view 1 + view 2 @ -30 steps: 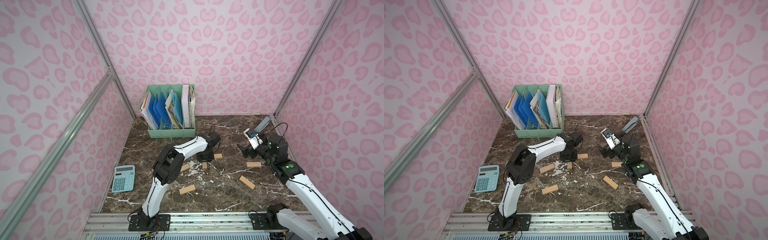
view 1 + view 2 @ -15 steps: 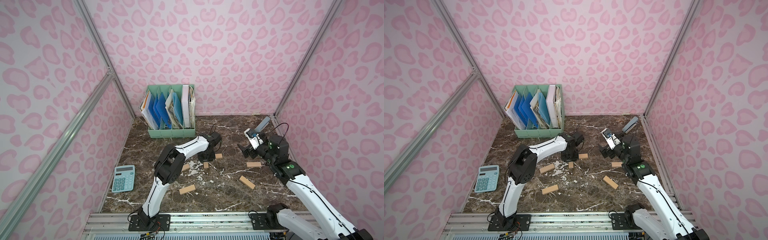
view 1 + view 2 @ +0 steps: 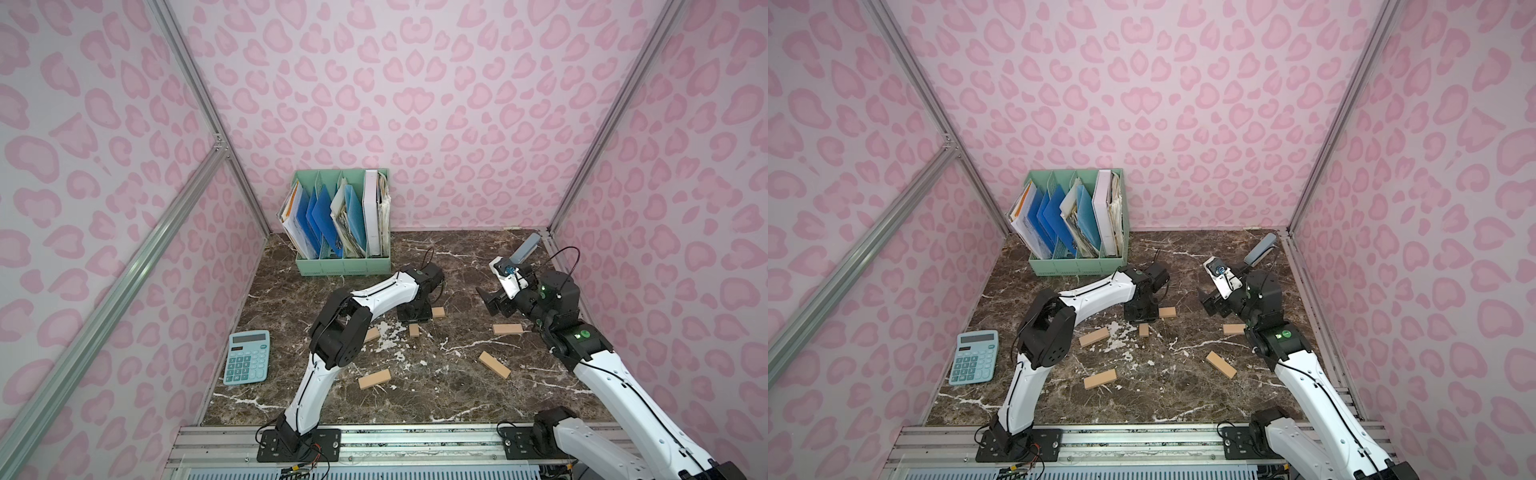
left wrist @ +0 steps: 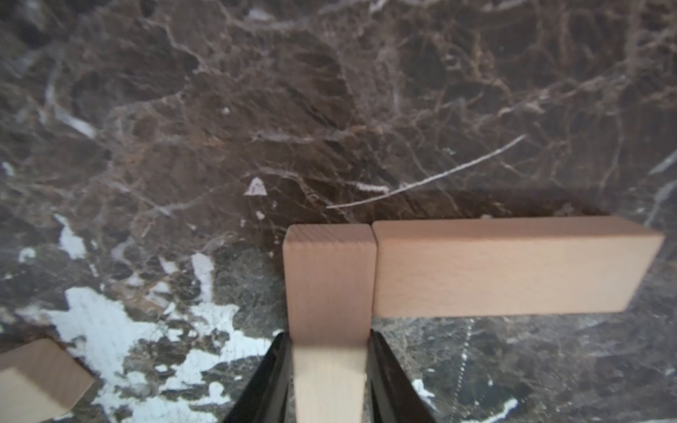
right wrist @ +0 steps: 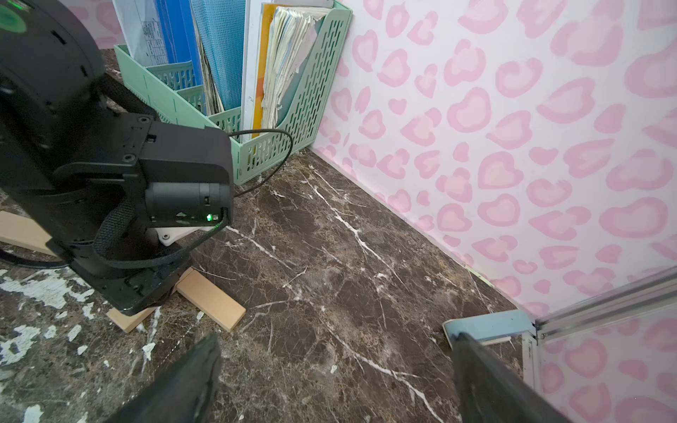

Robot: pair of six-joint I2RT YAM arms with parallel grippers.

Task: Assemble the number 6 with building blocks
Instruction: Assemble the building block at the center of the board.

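Tabletop (image 3: 436, 399) strewn with building blocks (image 3: 374, 379), two meeting in a corner.
Nearest, four lay well apart (one beside the left arm's (image 3: 345, 332) elbow). Beyond them the left claw (image 4: 328, 333) gripped a fifth plank (image 4: 328, 278), its far end touching a sixth plank (image 4: 513, 269) at a right angle. The right claw (image 5: 333, 340) hung wide open and empty above the tabletop. Farthest back stood a green file rack (image 3: 345, 266).

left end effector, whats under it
The left end effector grips one tan block, whose far end butts a second block lying crosswise on the marble. In both top views it hides their joint and part of each.
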